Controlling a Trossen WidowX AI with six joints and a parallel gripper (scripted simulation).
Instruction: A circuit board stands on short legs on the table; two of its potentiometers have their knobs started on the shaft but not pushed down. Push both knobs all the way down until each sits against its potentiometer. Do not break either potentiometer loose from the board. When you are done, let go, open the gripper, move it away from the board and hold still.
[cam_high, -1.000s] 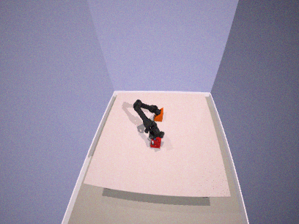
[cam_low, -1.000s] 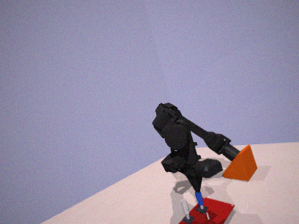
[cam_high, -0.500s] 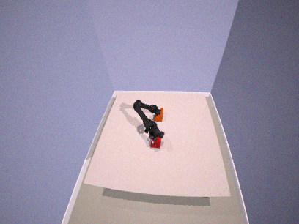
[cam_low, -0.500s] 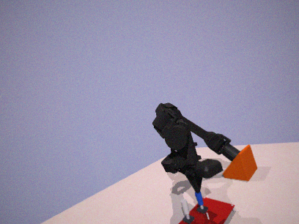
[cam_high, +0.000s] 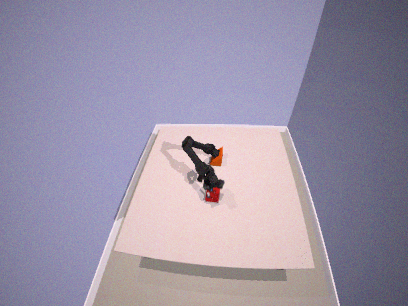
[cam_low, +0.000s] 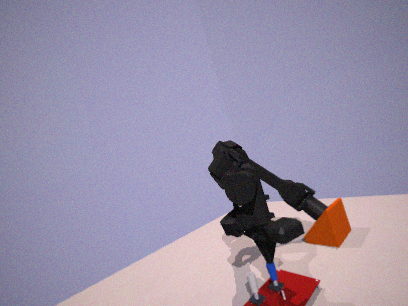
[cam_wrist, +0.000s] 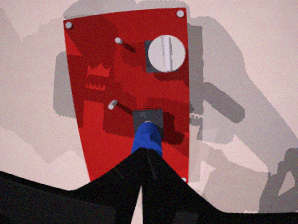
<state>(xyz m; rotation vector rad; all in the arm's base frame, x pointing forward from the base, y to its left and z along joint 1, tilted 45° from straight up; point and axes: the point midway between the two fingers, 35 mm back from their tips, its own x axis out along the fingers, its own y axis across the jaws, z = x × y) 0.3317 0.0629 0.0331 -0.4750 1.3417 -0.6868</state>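
Observation:
The red circuit board (cam_high: 212, 198) (cam_low: 302, 285) (cam_wrist: 92, 160) stands on the table. A blue knob (cam_low: 271, 271) (cam_wrist: 147, 137) stands over the nearer dark potentiometer (cam_low: 275, 287) (cam_wrist: 156, 117) in the wrist view. A white knob (cam_low: 252, 284) (cam_wrist: 166, 53) with a pale line across its top stands over the other potentiometer (cam_low: 257, 300) (cam_wrist: 149, 65). My gripper (cam_low: 270, 260) (cam_wrist: 145, 155) is shut with nothing between its fingers. Its fingertips are at the top of the blue knob and look to touch it. They hide part of it in the wrist view, and how far down either knob sits cannot be told.
Two thin metal pins (cam_wrist: 118, 41) (cam_wrist: 113, 104) stand up from the board beside the potentiometers. Small round screw heads (cam_wrist: 180, 13) mark its corners. An orange wedge (cam_high: 218, 157) (cam_low: 331, 225) sits by the arm's base. Arm shadows fall across board and table.

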